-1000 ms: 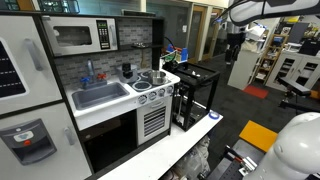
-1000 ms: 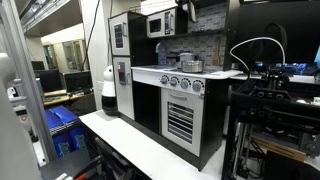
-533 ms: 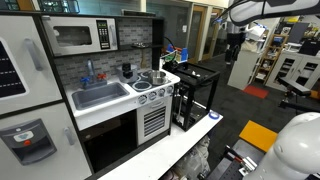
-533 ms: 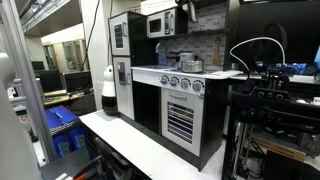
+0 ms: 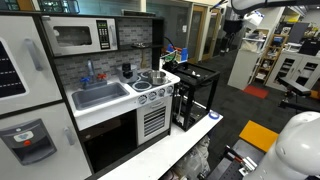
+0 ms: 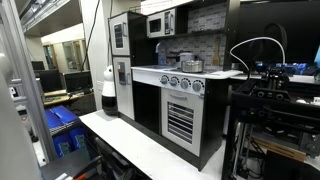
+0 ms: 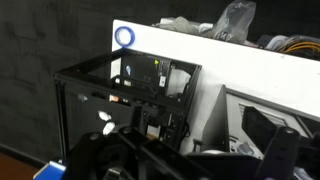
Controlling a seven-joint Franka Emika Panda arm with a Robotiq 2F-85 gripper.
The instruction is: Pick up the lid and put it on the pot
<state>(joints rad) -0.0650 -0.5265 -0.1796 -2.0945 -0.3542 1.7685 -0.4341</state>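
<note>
Seemingly pot (image 5: 159, 76) sits upright (tiny here).

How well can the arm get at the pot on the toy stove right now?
Probably not from here: the gripper hangs high, well away from the toy kitchen, and the wrist view faces the black frame, not the stove with the pot. Nothing seems to block the approach.

The pot (image 5: 147, 80) sits on the toy kitchen (image 5: 100, 128) stovetop (image 5: 162, 82), a black frame (image 5: 195, 95) just beside.
</note>
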